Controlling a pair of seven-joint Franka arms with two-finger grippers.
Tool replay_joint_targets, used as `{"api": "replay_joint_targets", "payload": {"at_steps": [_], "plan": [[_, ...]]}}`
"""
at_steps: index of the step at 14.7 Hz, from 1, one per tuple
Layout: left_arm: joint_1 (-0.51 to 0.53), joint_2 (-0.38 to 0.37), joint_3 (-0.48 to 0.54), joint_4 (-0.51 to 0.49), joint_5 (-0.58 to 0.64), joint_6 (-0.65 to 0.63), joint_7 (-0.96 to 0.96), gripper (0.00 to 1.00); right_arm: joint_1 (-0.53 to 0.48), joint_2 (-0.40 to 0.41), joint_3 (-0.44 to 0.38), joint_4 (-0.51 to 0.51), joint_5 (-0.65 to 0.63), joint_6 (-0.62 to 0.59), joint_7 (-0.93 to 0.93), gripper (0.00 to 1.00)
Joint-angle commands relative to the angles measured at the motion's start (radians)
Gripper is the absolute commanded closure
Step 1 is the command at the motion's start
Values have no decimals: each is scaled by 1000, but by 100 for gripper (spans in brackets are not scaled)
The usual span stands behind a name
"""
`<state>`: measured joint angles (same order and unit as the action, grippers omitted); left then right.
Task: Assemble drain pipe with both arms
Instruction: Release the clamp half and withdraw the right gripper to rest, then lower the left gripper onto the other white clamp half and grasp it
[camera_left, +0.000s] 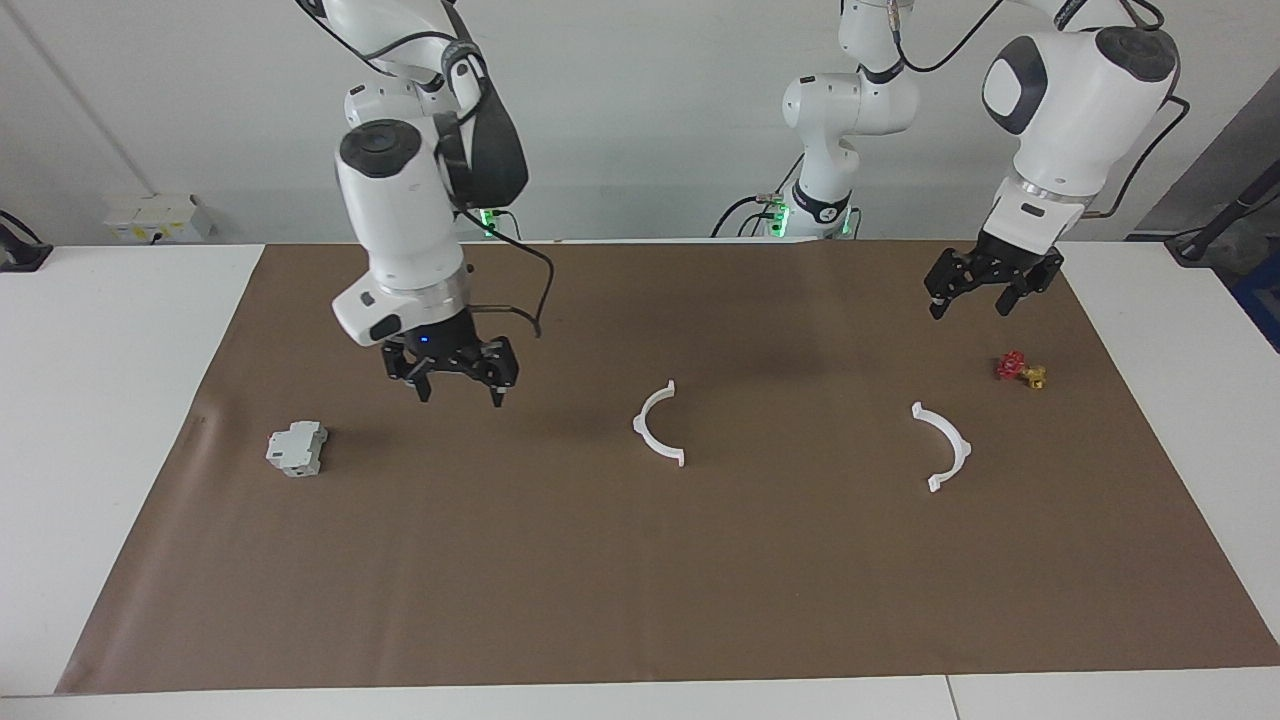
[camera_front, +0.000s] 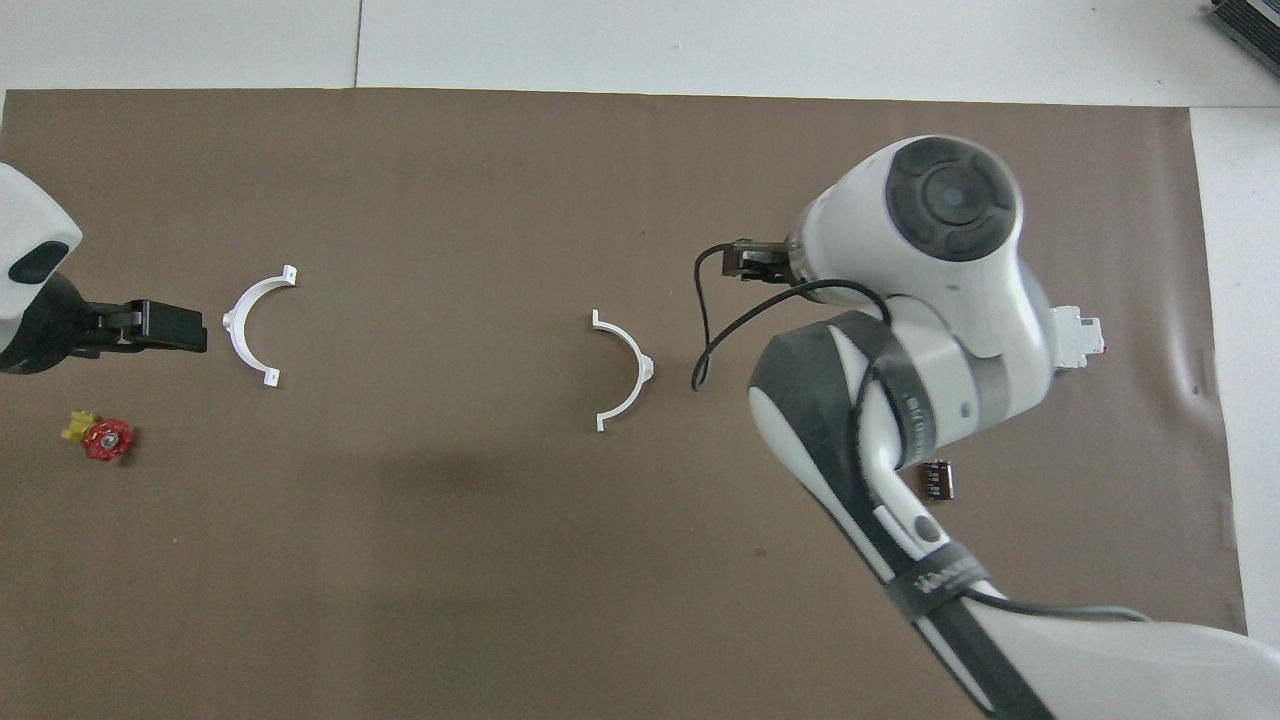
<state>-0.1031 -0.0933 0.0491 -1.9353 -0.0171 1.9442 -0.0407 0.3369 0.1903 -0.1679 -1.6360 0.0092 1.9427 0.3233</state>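
Note:
The drain pipe lies as two separate white half-ring arcs on the brown mat. One arc (camera_left: 655, 426) (camera_front: 626, 370) rests near the mat's middle with nothing touching it. The other arc (camera_left: 946, 446) (camera_front: 249, 326) lies toward the left arm's end. My right gripper (camera_left: 458, 392) hangs open and empty over the mat, between the middle arc and the grey-white box. In the overhead view its fingers are partly hidden under its own arm. My left gripper (camera_left: 985, 298) (camera_front: 190, 330) is open and empty above the mat, near the second arc and the valve, touching neither.
A grey-white blocky box (camera_left: 297, 447) (camera_front: 1085, 335) sits toward the right arm's end. A small black cylinder (camera_front: 938, 480) lies nearer the robots, partly covered by the right arm. The red-and-yellow valve (camera_left: 1020, 370) (camera_front: 98, 437) stands toward the left arm's end, near the second arc.

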Motion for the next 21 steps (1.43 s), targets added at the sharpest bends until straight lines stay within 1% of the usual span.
{"api": "replay_joint_targets", "payload": {"at_steps": [1, 3, 6, 8, 10, 12, 14, 16, 17, 18, 19, 20, 21], "plan": [[-3, 18, 8, -120, -1, 157, 1, 0, -90, -89, 18, -19, -5, -114, -36, 0], [3, 43, 12, -164, -1, 235, -1, 0, -142, -139, 18, -19, -3, -200, -41, 0], [6, 85, 35, -204, -1, 341, -1, 0, -203, -179, 18, -19, -1, -313, -154, 0], [23, 110, 37, -235, -1, 444, 1, 0, -245, -209, 18, -22, -1, -350, -205, 0], [32, 141, 37, -235, -1, 490, 7, 0, -263, -233, 15, -28, -14, -387, -252, 0], [60, 162, 37, -246, -1, 521, 12, 0, -297, -236, 13, -27, -20, -392, -324, 0], [60, 193, 37, -257, -1, 558, -5, 0, -288, -223, 19, 4, -90, -393, -362, 0], [56, 219, 37, -275, -1, 581, -81, 0, -282, -187, 28, 98, -92, -456, -362, 0], [56, 219, 37, -293, -1, 599, -141, 0, -276, -181, 36, 116, -86, -479, -353, 0], [54, 221, 37, -300, -1, 622, -181, 0, -273, -186, 37, 104, -80, -481, -334, 0], [52, 221, 37, -309, -1, 631, -215, 0, -273, -209, 38, 41, -75, -466, -325, 0], [51, 228, 37, -310, -1, 634, -243, 0, -265, -233, 39, 3, -74, -424, -314, 0], [49, 243, 37, -310, -1, 637, -272, 0, -227, -235, 38, -1, -74, -410, -296, 0]]}}
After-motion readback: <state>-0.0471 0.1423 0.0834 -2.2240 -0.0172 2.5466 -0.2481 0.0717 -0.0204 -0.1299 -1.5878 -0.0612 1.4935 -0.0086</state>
